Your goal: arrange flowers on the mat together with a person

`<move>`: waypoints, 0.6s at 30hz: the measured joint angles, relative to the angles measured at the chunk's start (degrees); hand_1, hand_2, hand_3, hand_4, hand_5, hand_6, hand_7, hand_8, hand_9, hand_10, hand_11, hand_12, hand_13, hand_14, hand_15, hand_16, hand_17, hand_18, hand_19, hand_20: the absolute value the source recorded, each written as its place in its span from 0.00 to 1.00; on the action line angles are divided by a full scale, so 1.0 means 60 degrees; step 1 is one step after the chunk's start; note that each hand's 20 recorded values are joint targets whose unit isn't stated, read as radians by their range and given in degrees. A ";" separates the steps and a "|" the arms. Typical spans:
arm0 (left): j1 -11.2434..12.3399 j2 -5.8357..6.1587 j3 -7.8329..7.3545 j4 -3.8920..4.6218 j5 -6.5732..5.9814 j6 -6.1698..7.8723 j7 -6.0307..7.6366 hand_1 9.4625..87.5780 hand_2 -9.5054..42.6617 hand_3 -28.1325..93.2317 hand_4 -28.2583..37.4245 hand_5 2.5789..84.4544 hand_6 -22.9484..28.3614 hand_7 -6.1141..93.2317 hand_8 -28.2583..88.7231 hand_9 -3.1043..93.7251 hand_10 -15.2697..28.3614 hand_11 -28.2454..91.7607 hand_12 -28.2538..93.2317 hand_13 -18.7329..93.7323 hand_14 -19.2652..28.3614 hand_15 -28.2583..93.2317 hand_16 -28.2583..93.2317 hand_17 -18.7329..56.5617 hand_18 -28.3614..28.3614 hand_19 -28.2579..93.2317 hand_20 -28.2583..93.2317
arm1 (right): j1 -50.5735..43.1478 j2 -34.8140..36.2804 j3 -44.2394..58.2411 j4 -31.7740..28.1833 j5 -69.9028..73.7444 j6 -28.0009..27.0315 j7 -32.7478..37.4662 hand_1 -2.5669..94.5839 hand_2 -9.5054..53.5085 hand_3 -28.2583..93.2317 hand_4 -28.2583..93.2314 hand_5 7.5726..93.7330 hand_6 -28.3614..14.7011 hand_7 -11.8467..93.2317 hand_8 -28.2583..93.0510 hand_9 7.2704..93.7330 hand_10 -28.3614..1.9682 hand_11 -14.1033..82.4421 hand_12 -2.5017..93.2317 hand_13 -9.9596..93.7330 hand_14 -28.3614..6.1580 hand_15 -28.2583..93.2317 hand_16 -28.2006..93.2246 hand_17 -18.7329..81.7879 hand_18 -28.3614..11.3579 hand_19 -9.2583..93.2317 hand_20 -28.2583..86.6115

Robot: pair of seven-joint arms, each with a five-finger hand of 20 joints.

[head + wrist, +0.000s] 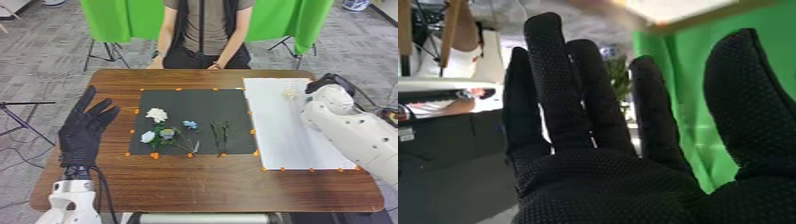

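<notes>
In the head view, a brown wooden table (178, 187) fills most of the frame, standing on grey flooring (40, 72). Left of centre on it lies a dark mat (191, 100), and just beside that, on the right, a longer white mat (284, 130); orange tabs dot the edges of both. The flowers are on the dark mat: a white bloom (156, 115) uppermost, a second white bloom (148, 136) lower left, a blue flower (190, 124) near the middle, and green stems (220, 136) toward its right side. A pale sprig (291, 90), too faint to make out fully, lies near the top of the white mat. The left hand (80, 136) is at the left of the frame, its fingers straight and apart from the thumb, empty. The right hand (330, 81) is at the upper right, by the white mat's upper corner; the right wrist view shows its fingers extended, the thumb well away from them, with nothing held. Behind the table, green cloth (298, 20) hangs across the upper frame above black stand legs (107, 56).
</notes>
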 measured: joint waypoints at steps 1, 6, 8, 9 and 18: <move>-0.0011 -0.0007 -0.0001 0.0000 -0.0001 -0.0021 0.0001 0.16 0.35 0.85 0.00 0.36 0.54 0.18 0.16 0.42 0.76 0.42 0.32 0.44 0.90 0.60 0.18 0.21 0.96 0.77 0.20 | -0.0048 -0.0038 0.0000 0.0025 0.0001 -0.0038 0.0000 0.34 0.12 0.85 0.02 0.39 0.72 0.24 0.13 0.51 0.32 0.29 0.17 0.59 0.31 0.67 0.30 0.32 0.03 0.71 0.39; -0.0101 -0.0016 -0.0001 0.0030 -0.0002 -0.0125 -0.0002 0.16 0.35 0.85 0.00 0.36 0.55 0.18 0.16 0.42 0.76 0.42 0.32 0.44 0.90 0.60 0.17 0.21 0.96 0.77 0.20 | -0.0226 -0.0171 -0.0055 0.0164 0.0014 -0.0251 -0.0068 0.35 0.11 0.85 0.01 0.39 0.74 0.24 0.13 0.50 0.33 0.28 0.17 0.58 0.31 0.66 0.30 0.32 0.03 0.70 0.39; -0.0132 -0.0026 -0.0001 0.0042 -0.0002 -0.0166 -0.0010 0.16 0.34 0.85 0.00 0.36 0.55 0.18 0.16 0.42 0.76 0.42 0.32 0.44 0.90 0.60 0.17 0.21 0.96 0.77 0.20 | -0.0234 -0.0198 -0.0154 0.0238 0.0010 -0.0375 -0.0125 0.36 0.11 0.85 0.01 0.40 0.75 0.25 0.12 0.50 0.35 0.28 0.17 0.58 0.32 0.65 0.30 0.31 0.03 0.69 0.39; -0.0146 -0.0032 -0.0001 0.0049 -0.0003 -0.0187 -0.0013 0.16 0.34 0.85 0.00 0.36 0.55 0.18 0.16 0.42 0.76 0.42 0.32 0.44 0.90 0.60 0.17 0.21 0.96 0.77 0.20 | -0.0234 -0.0207 -0.0207 0.0269 -0.0001 -0.0450 -0.0165 0.36 0.10 0.85 0.01 0.40 0.75 0.25 0.12 0.50 0.37 0.28 0.17 0.58 0.33 0.65 0.30 0.31 0.03 0.69 0.39; -0.0280 -0.0062 0.0013 0.0115 -0.0012 -0.0294 -0.0040 0.16 0.35 0.85 0.00 0.36 0.55 0.18 0.16 0.42 0.76 0.43 0.32 0.44 0.90 0.60 0.17 0.21 0.95 0.77 0.20 | -0.0087 -0.0309 -0.0442 0.0552 -0.0603 -0.0924 -0.0502 0.53 0.01 0.81 0.00 0.67 0.77 0.31 0.15 0.73 0.65 0.32 0.19 0.72 0.57 0.60 0.36 0.39 0.23 0.74 0.41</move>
